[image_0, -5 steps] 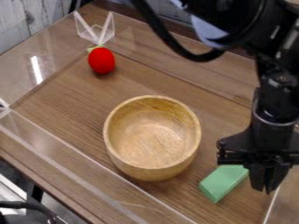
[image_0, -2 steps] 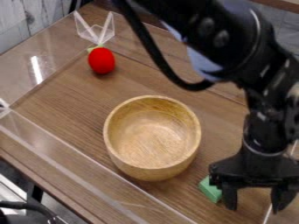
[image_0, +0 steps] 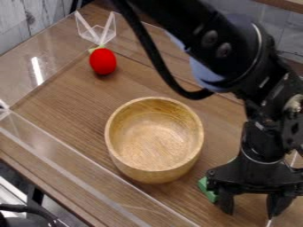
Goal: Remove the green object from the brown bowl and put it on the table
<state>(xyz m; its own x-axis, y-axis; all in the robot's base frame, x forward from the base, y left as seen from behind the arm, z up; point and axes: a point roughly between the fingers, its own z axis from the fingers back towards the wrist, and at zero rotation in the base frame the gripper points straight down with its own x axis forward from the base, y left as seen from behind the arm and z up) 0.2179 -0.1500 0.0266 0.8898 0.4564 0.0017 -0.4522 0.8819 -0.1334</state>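
Note:
The brown bowl [image_0: 122,122] stands empty in the middle of the table [image_0: 59,97]. The green object [image_0: 207,187] lies on the table just right of the bowl's front, and only its left end shows from under the arm. My gripper [image_0: 250,199] points straight down over it, open, with its two black fingers [image_0: 225,200] spread wide near the tabletop. Whether the fingers touch the green object I cannot tell.
A red ball [image_0: 103,60] sits at the back left, near a clear folded piece [image_0: 96,28]. Clear acrylic walls [image_0: 53,152] run along the front left and back edges. The dark arm [image_0: 225,53] reaches in from the upper right.
The gripper has gone from shut beside the green object's right end to open, and it has sunk a little. The arm now covers most of the green object.

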